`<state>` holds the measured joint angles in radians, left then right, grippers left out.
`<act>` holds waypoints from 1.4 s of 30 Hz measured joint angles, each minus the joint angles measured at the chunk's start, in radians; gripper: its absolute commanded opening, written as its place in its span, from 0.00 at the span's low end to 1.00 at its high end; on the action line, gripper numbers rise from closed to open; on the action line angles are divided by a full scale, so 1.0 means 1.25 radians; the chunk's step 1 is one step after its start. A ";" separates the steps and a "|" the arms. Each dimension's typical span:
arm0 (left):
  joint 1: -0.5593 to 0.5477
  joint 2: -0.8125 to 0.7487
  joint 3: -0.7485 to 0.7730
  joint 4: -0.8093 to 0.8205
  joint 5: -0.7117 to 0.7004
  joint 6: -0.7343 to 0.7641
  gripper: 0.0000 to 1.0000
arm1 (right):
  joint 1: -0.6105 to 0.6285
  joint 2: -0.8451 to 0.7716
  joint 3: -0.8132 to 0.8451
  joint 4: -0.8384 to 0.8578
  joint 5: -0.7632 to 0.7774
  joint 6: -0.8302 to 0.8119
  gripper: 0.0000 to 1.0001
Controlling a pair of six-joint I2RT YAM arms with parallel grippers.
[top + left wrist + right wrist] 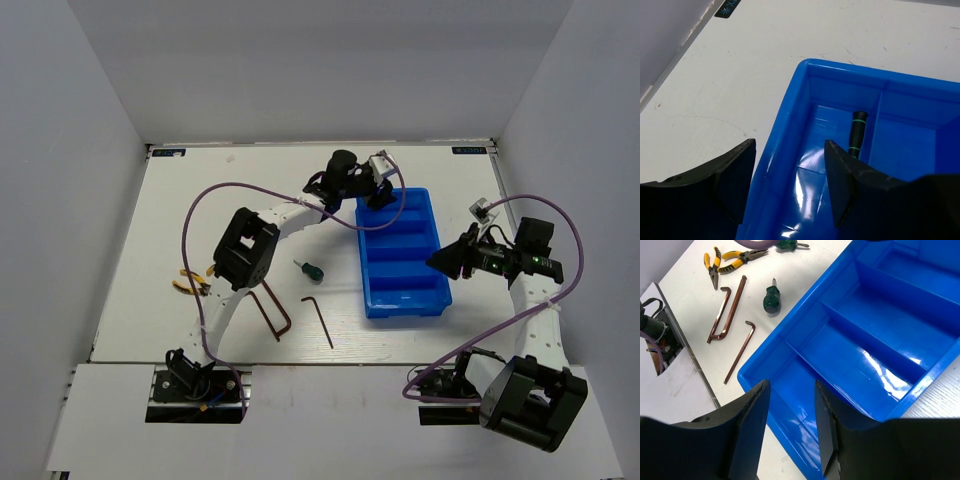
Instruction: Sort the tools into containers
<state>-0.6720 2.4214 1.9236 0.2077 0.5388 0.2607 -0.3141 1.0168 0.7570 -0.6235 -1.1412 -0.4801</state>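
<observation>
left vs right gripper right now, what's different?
Left gripper hovers over the blue tray's far left corner; right gripper hovers by its near right side. Left wrist view shows a dark tool with a green band in the far compartment; the compartments in the right wrist view look empty. Shared: both grippers have jaws open, holding nothing.

tray: glossy smooth blue plastic, bright glare on floor | table: matt white, faintly scuffed | hex keys, upper left: dull brownish metal | screwdriver handle: smooth green plastic | right gripper fingers: matt black plastic
</observation>
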 measured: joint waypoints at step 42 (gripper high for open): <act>0.170 -0.356 -0.363 -0.688 -0.584 -0.033 0.62 | 0.014 0.060 0.056 -0.083 0.116 0.020 0.26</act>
<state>-0.4599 1.9759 1.4700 -0.6525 -0.1913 0.2199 -0.2962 1.0920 0.8276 -0.7269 -0.9966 -0.4545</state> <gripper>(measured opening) 0.598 0.254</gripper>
